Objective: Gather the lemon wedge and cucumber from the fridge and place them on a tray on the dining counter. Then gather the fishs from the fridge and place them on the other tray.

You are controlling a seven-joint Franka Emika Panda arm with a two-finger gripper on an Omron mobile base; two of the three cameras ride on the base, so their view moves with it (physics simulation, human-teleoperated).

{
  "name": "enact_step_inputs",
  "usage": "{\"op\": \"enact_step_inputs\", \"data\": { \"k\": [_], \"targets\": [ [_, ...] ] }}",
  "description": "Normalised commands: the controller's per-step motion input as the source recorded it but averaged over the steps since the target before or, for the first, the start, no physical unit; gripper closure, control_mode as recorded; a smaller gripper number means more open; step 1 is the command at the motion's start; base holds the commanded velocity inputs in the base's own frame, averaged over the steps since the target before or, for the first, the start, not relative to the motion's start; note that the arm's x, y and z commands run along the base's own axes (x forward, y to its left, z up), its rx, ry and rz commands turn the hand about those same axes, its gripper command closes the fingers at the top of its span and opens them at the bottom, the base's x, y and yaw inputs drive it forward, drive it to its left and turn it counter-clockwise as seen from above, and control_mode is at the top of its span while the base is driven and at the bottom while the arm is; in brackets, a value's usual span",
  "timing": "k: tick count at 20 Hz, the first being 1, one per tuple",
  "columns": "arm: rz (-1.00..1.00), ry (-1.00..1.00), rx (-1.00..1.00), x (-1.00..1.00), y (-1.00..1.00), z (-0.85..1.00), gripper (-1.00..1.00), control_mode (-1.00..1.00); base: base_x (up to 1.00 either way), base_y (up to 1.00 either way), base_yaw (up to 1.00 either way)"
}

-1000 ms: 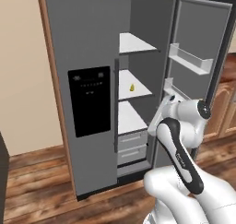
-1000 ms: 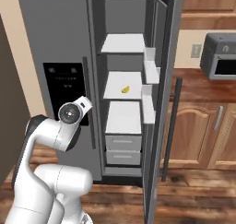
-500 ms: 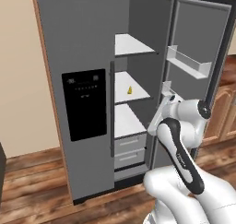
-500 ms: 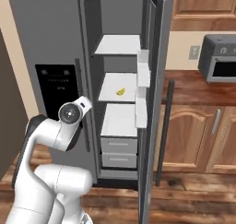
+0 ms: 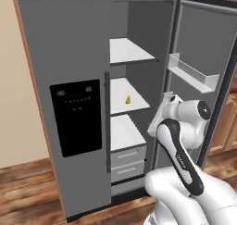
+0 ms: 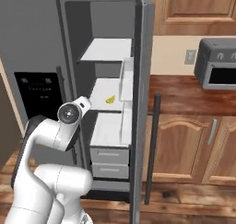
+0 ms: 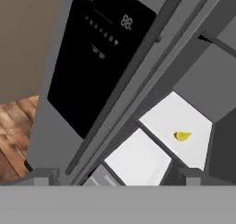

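A small yellow lemon wedge lies alone on the middle white shelf of the open fridge. In the hand view the lemon wedge sits on that shelf, up and to the right of my gripper, which is open and holds nothing. My gripper hangs in front of the fridge opening, above the level of the wedge's shelf and well short of it. The cucumber, the fish, the trays and the dining counter are out of view.
The fridge's right door stands open beside my arm, with a clear bin on its inside. Two drawers sit under the shelves. The left door carries a black dispenser panel. A microwave and wooden cabinets lie to the right.
The whole picture has shifted and the fridge looks larger, so the base has driven closer. The arm keeps its pose and the gripper stays open.
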Motion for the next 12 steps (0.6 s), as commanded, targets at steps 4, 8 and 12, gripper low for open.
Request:
{"op": "enact_step_inputs", "data": {
  "k": [4, 8, 12],
  "targets": [
    [0.0, 0.0, 0.0, 0.0, 0.0, 0.0, -1.0, 1.0, 0.53, -0.38, 0.0],
    [0.0, 0.0, 0.0, 0.0, 0.0, 0.0, -1.0, 1.0, 0.94, -0.01, 0.0],
    [0.0, 0.0, 0.0, 0.0, 0.0, 0.0, -1.0, 1.0, 1.0, 0.0, 0.0]
  ]
}}
